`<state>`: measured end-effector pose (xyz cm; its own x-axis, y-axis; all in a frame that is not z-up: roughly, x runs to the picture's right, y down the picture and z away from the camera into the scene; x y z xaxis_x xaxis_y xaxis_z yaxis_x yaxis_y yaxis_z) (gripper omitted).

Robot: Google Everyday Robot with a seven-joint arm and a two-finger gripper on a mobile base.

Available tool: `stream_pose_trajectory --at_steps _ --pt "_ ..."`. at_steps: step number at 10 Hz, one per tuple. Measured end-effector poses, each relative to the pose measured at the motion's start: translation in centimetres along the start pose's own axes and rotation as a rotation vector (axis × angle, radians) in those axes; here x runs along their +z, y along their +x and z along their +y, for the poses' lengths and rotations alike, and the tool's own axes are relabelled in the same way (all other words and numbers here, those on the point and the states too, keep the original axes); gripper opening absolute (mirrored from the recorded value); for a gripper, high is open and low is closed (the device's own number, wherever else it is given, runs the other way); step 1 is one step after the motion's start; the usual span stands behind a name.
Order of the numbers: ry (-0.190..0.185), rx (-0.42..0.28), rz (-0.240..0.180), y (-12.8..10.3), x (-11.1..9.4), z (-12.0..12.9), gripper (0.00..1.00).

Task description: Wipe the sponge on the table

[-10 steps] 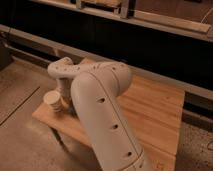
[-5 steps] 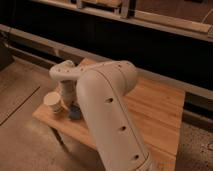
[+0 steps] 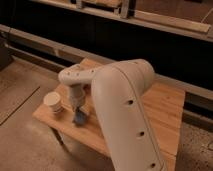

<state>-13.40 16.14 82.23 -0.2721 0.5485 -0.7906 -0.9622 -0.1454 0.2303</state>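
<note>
Setting: dark wall and speckled floor are seen behind a light wooden bench (image 3: 167, 110).
Arm: a bulky white arm (image 3: 125, 115) is reached down over the bench's left end.
Claw: the claw (image 3: 78, 107) is held at the sponge, beside a white cup (image 3: 53, 102); it is shut on the sponge.
Sponge: the blue sponge (image 3: 80, 119) is held in the claw over the bench near the front edge.
Change: the sponge has been shifted frontward.
Meaning: a wiping stroke is judged under way.
</note>
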Motion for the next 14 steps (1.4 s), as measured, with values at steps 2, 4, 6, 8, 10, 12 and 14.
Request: stream_pose_trajectory --at_steps 2,4,6,8,10,12,14 --pt "0.002 0.026 0.013 0.7 0.4 -1.2 0.00" --pt "0.008 0.059 0.030 1.1 1.0 -2.9 0.00" --pt "-0.004 0.086 0.037 1.0 1.4 -4.0 0.00" --pt "-0.012 0.107 0.038 0.7 1.5 -5.3 0.00" --pt "-0.016 0.136 0.037 0.0 1.3 -7.2 0.00" --pt "-0.007 0.163 0.036 -0.8 1.2 -9.5 0.00" --pt "0.005 0.191 0.033 -2.0 1.0 -11.9 0.00"
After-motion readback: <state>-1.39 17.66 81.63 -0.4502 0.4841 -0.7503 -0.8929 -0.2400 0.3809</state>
